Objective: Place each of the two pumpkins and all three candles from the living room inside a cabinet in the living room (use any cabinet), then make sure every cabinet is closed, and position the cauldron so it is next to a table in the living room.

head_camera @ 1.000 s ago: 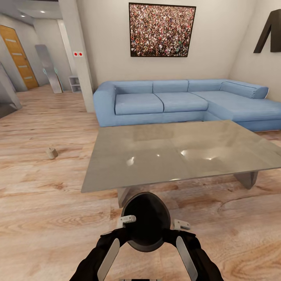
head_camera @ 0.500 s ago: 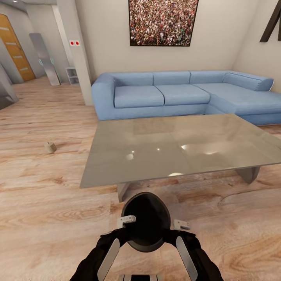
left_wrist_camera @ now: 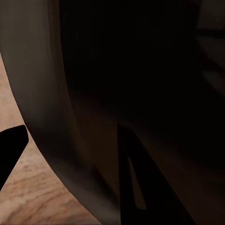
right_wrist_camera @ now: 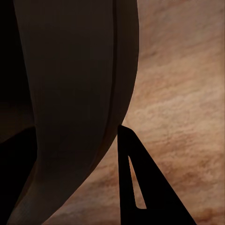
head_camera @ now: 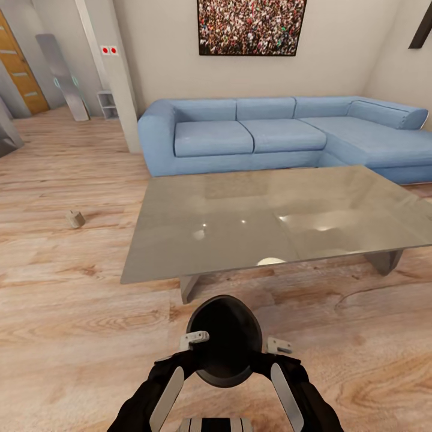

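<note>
Both pincers, left pincer [head_camera: 195, 338] and right pincer [head_camera: 277, 345], are grasping the cauldron [head_camera: 224, 342] at bottom centre. The grey table [head_camera: 264, 217] fills mid-frame; a candle [head_camera: 75, 219] lies on the floor at left.

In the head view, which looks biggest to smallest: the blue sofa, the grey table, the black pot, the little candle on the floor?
1. table
2. sofa
3. cauldron, enlarged by nearness
4. candle

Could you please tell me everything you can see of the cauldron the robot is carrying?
The cauldron is a round, dark grey-black pot with a thick rim and a dark hollow inside. It hangs above the wooden floor, just short of the grey table, between the left gripper and the right gripper, one at each side of its rim.
</note>
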